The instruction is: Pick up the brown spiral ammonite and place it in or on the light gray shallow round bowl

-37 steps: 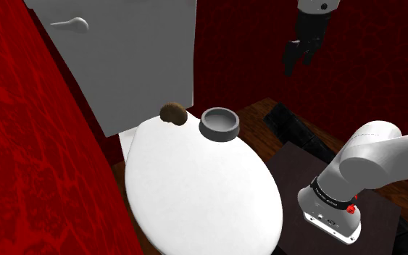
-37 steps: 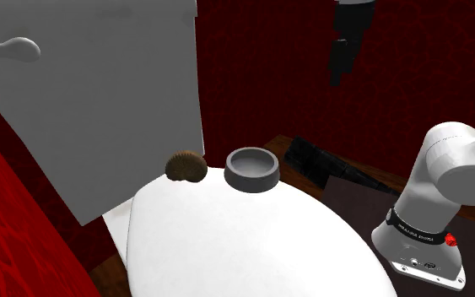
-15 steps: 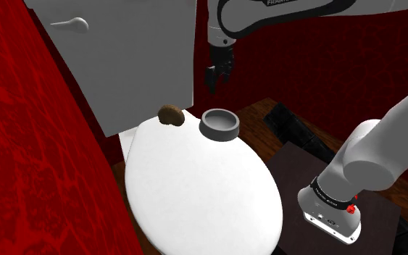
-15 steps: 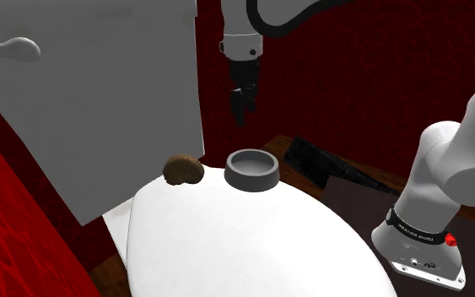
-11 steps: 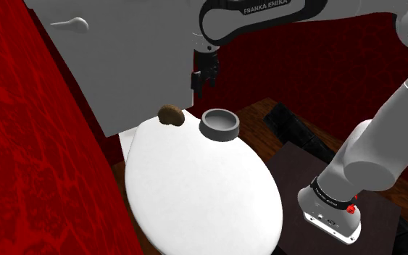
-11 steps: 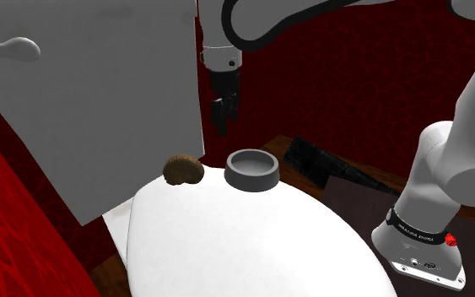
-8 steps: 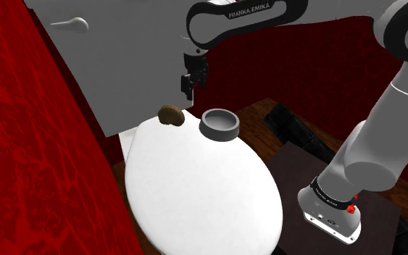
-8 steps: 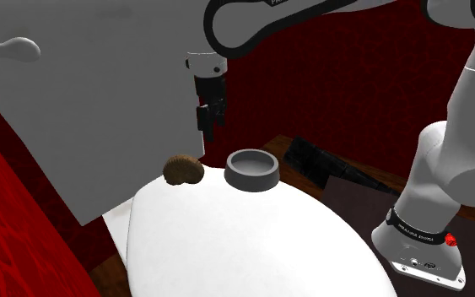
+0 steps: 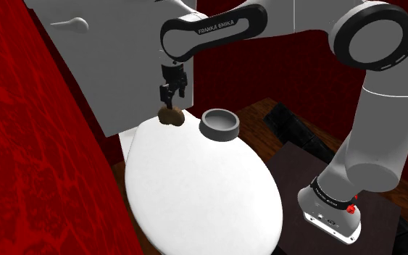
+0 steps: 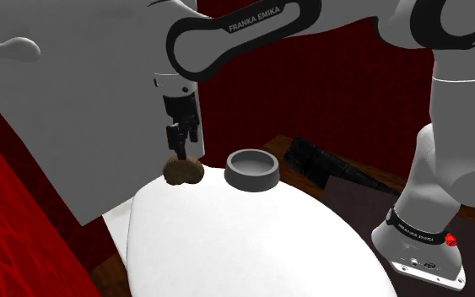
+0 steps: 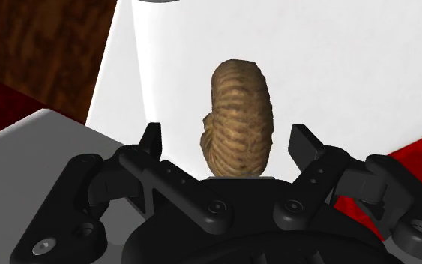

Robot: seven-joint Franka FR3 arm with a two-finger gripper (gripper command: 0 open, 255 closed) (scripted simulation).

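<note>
Brown ribbed ammonite [image 11: 237,120] stands on edge at the rear of the white toilet lid [image 9: 202,188], near the grey bowl [image 9: 219,132]. Probably rigid and light, ridges aid grip, thin edge brittle. Take it across the flat faces. Gripper [image 11: 228,142] just above, fingers spread either side, not touching.

Hemmed at the far side: the pale grey tank [image 9: 122,65] rises just behind the brown ammonite [image 9: 169,115], where the gripper [image 9: 170,98] hangs, fingers spread either side without touching. The grey bowl [image 9: 219,124] stands near on the shoulder view's right – a gap between. The white toilet lid [image 9: 195,188] offers room nearer; a red wall [image 9: 28,166] bounds the left.
</note>
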